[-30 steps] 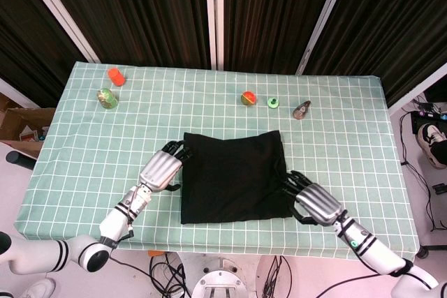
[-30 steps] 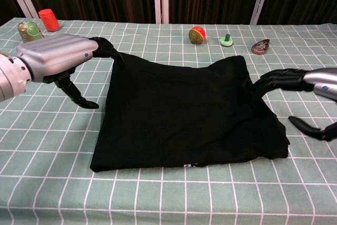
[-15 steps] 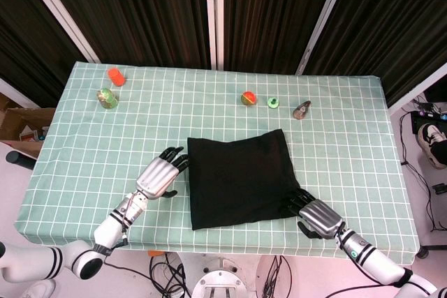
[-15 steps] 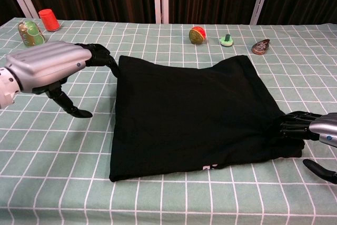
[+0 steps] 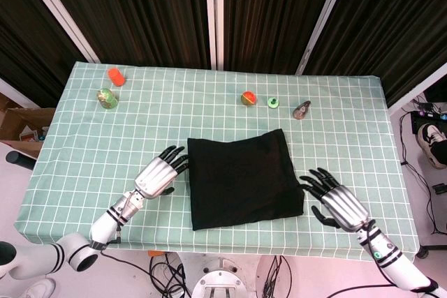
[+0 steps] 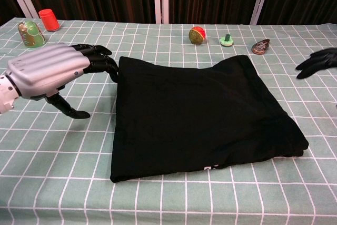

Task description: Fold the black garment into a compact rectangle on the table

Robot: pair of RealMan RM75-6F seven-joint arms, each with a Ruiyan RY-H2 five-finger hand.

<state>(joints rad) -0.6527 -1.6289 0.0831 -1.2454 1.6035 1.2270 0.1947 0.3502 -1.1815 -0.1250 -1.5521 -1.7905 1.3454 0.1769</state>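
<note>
The right hand has let go of the black garment and drawn back to its own side: half a second ago its fingers were tucked at the cloth's near right corner, and now it hovers well clear of that edge, fingers spread, holding nothing. The left hand has barely moved; it sits just beside the garment's left edge, fingers apart and empty, fingertips close to the fabric though whether they touch it cannot be told. The garment lies between the two hands on the worktop, folded into a roughly four-sided slab, slightly skewed, with soft rounded edges and a thicker fold along the side near the right hand. With both hands off it, the fold looks essentially finished, perhaps needing only a squaring-up. The cloth is matte, limp and smooth, with few wrinkles. The worktop wears a green cover with a white grid. Far beyond both hands sit a red cup, a green jar, a red-green ball, a small green knob and a brownish lump.
</note>
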